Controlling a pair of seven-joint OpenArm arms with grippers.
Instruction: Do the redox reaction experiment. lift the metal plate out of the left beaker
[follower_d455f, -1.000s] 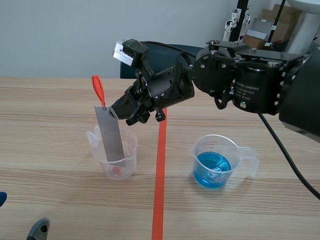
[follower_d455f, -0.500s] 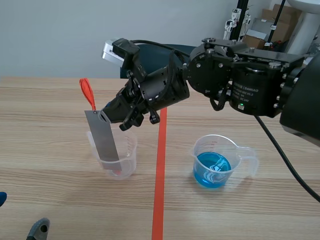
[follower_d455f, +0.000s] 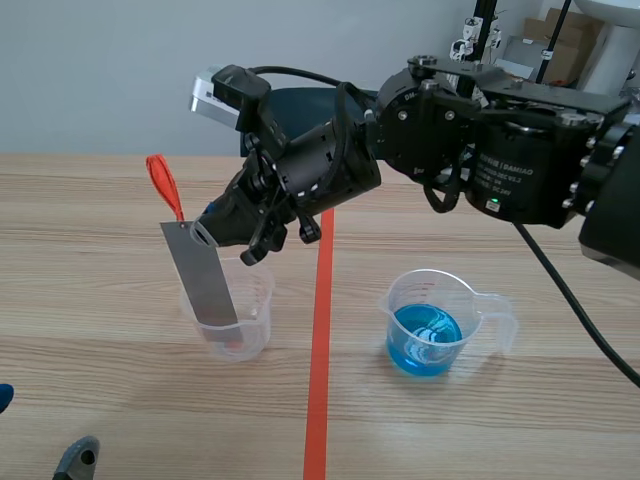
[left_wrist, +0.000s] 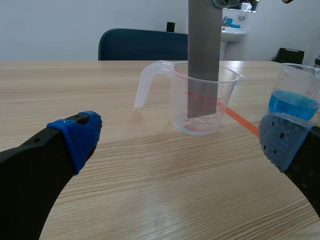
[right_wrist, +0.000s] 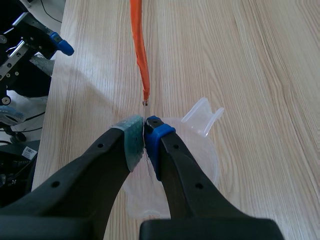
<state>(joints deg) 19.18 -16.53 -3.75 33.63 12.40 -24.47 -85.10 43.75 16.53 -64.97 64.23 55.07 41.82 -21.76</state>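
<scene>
1. Left jaws: apart, the blue pads spread wide. They sat low over the table (follower_d455f: 100, 300) on the robot's side of the left beaker (follower_d455f: 255, 300) (left_wrist: 180, 107), well apart from it and holding nothing.

2. Strap (follower_d455f: 163, 185) (right_wrist: 139, 45): orange-red loop fixed at the plate's top end, standing above and to the left of the left beaker.

3. Plate (follower_d455f: 200, 275) (left_wrist: 204, 40): grey metal strip, tilted, with its top leaning left of the left beaker. Its lower end was inside the left beaker and the rest rose above the rim.

4. Left beaker: clear plastic with handle and spout, upright on the table. It showed a reddish trace at the bottom, around the plate's foot.

5. Right jaws: clamped on the plate's top end just under the strap, above the left beaker. The arm came in from the right across the tape.

6. Tape (follower_d455f: 320, 340) (left_wrist: 240, 120): orange-red line on the table, just right of the left beaker.

7. Right beaker (follower_d455f: 445, 290) (left_wrist: 297, 90): clear, upright, holding blue liquid. It stood right of the left beaker, beyond the tape.

8. Chair (left_wrist: 140, 45): dark blue back, past the table's far edge behind the left beaker.
</scene>
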